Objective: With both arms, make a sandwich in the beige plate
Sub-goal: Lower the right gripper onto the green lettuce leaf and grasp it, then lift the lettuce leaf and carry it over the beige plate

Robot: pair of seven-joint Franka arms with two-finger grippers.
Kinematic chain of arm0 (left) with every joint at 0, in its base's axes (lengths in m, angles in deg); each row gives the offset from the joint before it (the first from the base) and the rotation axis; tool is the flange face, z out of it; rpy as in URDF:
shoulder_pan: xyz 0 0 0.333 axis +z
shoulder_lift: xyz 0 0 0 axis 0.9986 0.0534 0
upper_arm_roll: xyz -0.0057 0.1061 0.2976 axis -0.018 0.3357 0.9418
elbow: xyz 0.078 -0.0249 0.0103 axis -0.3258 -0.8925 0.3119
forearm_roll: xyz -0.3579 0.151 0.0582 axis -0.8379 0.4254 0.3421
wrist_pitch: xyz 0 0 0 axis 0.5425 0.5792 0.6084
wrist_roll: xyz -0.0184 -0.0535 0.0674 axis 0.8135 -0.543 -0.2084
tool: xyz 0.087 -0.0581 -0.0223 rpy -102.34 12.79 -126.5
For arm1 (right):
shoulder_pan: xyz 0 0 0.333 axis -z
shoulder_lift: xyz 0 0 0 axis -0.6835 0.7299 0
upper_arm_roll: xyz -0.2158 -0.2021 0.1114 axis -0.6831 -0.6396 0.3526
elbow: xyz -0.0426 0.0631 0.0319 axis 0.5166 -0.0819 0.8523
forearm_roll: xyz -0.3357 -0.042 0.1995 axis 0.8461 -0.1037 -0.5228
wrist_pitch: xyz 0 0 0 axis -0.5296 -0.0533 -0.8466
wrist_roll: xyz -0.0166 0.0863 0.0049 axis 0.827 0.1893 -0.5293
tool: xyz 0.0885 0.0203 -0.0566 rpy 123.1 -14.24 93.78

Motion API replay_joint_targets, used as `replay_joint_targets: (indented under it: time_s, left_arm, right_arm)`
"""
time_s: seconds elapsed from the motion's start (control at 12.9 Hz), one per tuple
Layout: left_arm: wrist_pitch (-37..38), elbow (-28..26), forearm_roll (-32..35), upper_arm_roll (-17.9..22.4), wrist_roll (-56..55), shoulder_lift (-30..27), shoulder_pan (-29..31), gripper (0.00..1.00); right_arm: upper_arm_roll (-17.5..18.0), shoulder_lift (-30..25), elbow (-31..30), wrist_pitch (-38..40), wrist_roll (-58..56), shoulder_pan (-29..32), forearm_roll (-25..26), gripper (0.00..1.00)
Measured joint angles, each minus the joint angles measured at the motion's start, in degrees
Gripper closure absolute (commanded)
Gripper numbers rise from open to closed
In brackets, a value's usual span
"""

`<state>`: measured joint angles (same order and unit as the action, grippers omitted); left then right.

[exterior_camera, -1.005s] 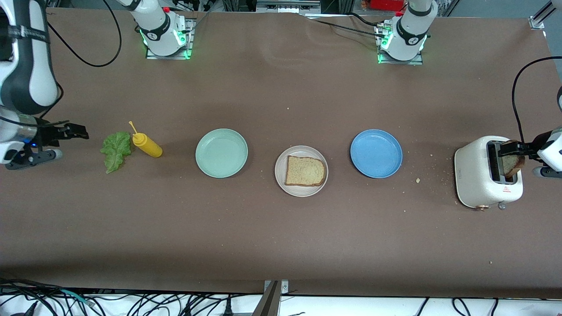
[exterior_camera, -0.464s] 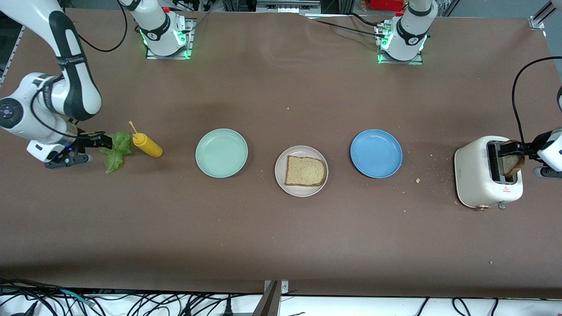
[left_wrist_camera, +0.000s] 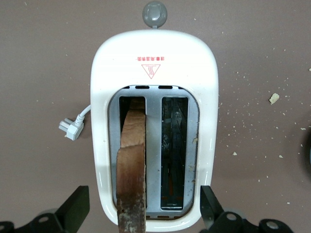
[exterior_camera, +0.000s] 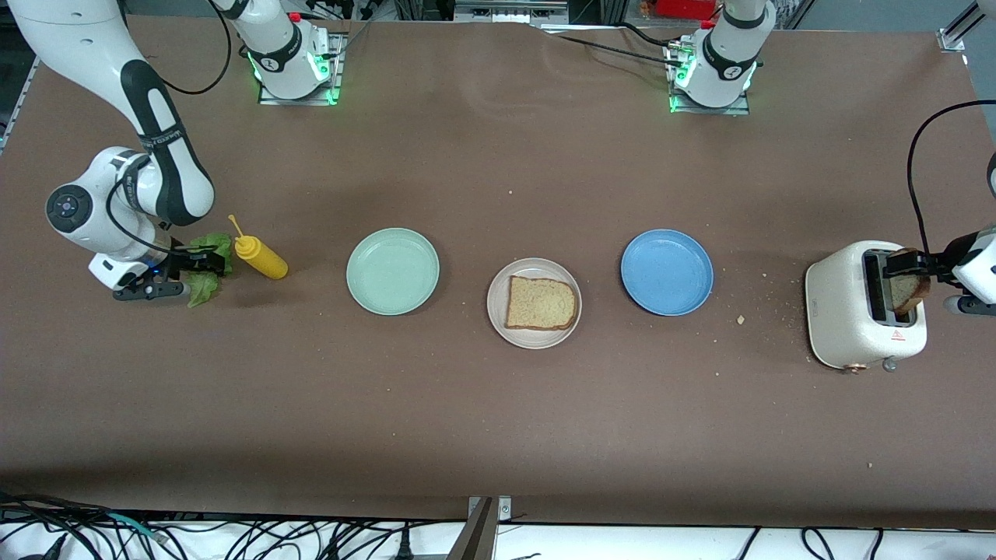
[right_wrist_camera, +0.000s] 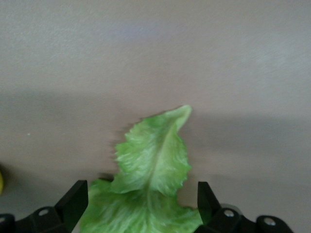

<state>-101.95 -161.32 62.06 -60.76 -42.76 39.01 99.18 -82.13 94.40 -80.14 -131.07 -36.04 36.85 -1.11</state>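
The beige plate (exterior_camera: pixel 498 305) sits mid-table, one bread slice (exterior_camera: pixel 542 302) lying flat in it. A second, dark-crusted bread slice (exterior_camera: pixel 907 291) (left_wrist_camera: pixel 132 160) stands in one slot of the white toaster (exterior_camera: pixel 852 311) (left_wrist_camera: pixel 153 58) at the left arm's end. My left gripper (exterior_camera: pixel 915 267) (left_wrist_camera: pixel 143 213) hangs open above that slice, its fingers wide apart on either side of the toaster. The green lettuce leaf (exterior_camera: pixel 204 290) (right_wrist_camera: pixel 153 165) lies at the right arm's end. Low over the leaf, my right gripper (exterior_camera: pixel 201 263) (right_wrist_camera: pixel 141 208) stands open, leaf between its fingers.
A yellow squeeze bottle (exterior_camera: pixel 262 258) lies right beside the lettuce. A mint-green plate (exterior_camera: pixel 393 271) and a blue plate (exterior_camera: pixel 667 271) flank the beige one. Crumbs (exterior_camera: pixel 740 319) dot the cloth between the blue plate and the toaster.
My right arm has swung in from the table's end and come down, bringing its open gripper over the lettuce. The left arm and the bread have not moved.
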Motion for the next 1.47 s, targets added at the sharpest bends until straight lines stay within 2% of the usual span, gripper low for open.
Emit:
replay_joint_targets:
  time_s: [0.08,0.15,0.23,0.31,0.39,1.16,1.31,1.47]
  left_arm:
    - [0.0,0.0,0.0,0.0,0.0,0.0,0.0,0.00]
    - [0.0,0.0,0.0,0.0,0.0,0.0,0.0,0.00]
    - [0.0,0.0,0.0,0.0,0.0,0.0,0.0,0.00]
    - [0.0,0.0,0.0,0.0,0.0,0.0,0.0,0.00]
    - [0.0,0.0,0.0,0.0,0.0,0.0,0.0,0.00]
    - [-0.1,0.0,0.0,0.0,0.0,0.0,0.0,0.00]
    - [-0.1,0.0,0.0,-0.1,0.0,0.0,0.0,0.00]
    - [-0.1,0.0,0.0,-0.1,0.0,0.0,0.0,0.00]
  right_arm:
    - [0.3,0.1,-0.3,0.0,0.1,0.0,-0.7,0.34]
    - [0.3,0.2,-0.6,0.0,0.1,0.0,-1.1,0.57]
    - [0.3,0.2,-0.8,0.0,0.1,0.0,-1.2,0.79]
    - [0.3,0.1,-0.8,0.0,0.1,0.0,-1.2,0.96]
    - [0.3,0.1,-0.8,0.0,0.1,0.0,-1.2,1.00]
    - [0.4,-1.3,1.0,0.9,-0.3,0.0,-1.3,1.00]
    - [0.3,-3.4,5.1,8.8,-0.4,-0.1,-1.3,1.00]
    - [-0.5,-5.8,12.4,22.8,-0.4,0.0,-1.3,1.00]
